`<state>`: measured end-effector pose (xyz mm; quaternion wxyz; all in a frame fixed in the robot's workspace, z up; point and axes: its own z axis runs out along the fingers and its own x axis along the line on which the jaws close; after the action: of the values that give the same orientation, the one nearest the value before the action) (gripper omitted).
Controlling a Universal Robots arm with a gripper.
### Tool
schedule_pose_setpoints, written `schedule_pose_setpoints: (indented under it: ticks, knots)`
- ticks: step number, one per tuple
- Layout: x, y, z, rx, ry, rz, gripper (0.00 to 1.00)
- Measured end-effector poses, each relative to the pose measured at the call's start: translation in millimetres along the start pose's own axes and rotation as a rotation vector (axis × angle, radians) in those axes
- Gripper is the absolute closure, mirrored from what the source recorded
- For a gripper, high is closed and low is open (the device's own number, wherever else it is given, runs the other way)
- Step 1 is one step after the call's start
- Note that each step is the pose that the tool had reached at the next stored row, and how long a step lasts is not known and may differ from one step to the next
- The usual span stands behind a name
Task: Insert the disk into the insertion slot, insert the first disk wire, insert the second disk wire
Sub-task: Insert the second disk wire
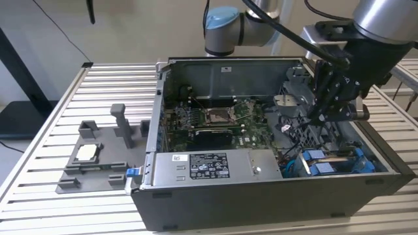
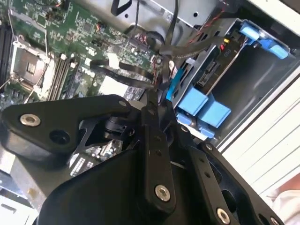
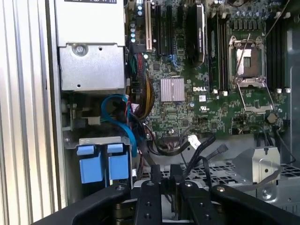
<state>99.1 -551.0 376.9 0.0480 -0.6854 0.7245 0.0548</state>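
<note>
In the case's near corner, the disk [image 1: 321, 169] appears seated in the insertion slot [image 3: 93, 139], blue tabs upward. Just beyond it, the gripper [image 1: 324, 117] hangs low over black cables [image 1: 287, 129] beside the motherboard [image 1: 216, 122]. Jaw state: slightly open.
</note>
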Motion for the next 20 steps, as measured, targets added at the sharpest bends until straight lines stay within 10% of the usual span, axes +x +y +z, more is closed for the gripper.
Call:
schedule_pose_setpoints:
  ticks: [5,11,20]
  knots:
    - [0.1,12.9,3.1,0.0285,0.0121,-0.004,0.77]
    - [-2.2,17.6,5.0,0.1015,0.0122,-0.018,0.77]
    - [-1.9,28.2,3.9,0.1063,0.0243,-0.044,0.77]
